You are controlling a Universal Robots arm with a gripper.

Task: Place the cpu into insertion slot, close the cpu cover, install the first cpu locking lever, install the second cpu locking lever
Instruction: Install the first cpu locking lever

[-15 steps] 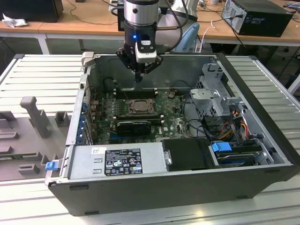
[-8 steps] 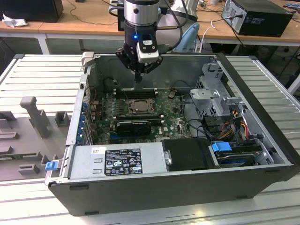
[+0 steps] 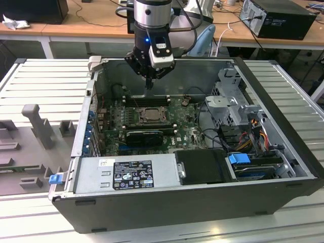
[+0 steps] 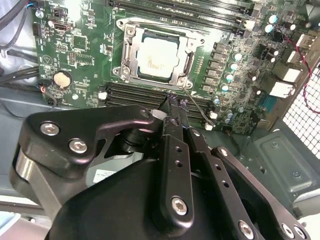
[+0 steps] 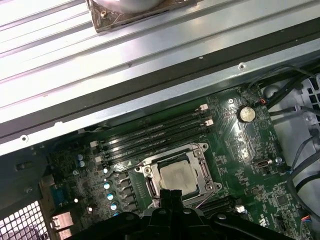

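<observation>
Gripper hovers over memory slots; cpu seated.

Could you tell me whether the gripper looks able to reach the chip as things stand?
Probably yes: the gripper hangs over the memory slots beside the chip, with nothing between them; the metal frame covers only the chip's edges.

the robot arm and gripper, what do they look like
Silver cylindrical wrist with a black band and a small blue light, black cables looping beside it. A pale grey box sits on the matte black gripper, whose linkage plates carry silver screw heads.
</observation>
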